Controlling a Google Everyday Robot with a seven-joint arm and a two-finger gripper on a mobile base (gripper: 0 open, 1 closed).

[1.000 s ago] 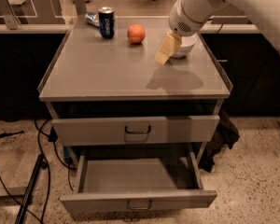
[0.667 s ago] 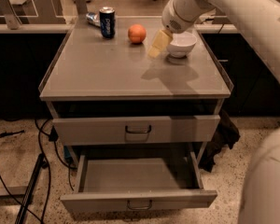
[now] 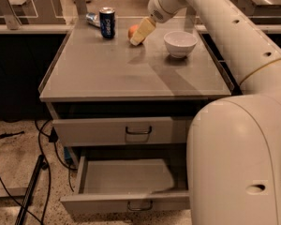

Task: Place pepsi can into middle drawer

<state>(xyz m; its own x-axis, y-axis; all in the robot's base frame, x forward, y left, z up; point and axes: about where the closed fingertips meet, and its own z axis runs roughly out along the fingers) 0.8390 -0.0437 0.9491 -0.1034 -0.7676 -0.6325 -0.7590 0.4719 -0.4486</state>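
The pepsi can (image 3: 107,22), dark blue with a silver top, stands upright at the back left of the grey cabinet top (image 3: 107,74). My gripper (image 3: 141,33) hangs well above the cabinet top, to the right of the can and apart from it, in front of an orange fruit (image 3: 132,30). It holds nothing that I can see. The middle drawer (image 3: 126,178) is the lower handled front; it is pulled open and its inside looks empty. The drawer above it (image 3: 112,131) is nearly shut.
A white bowl (image 3: 180,43) stands at the back right of the top. A silvery can (image 3: 92,18) lies behind the pepsi can. My arm's large white body (image 3: 239,163) fills the right foreground and covers the open drawer's right end. Cables lie on the floor at left.
My gripper has moved left across the cabinet top, from in front of the white bowl to in front of the orange fruit, closer to the pepsi can. The bowl now shows fully.
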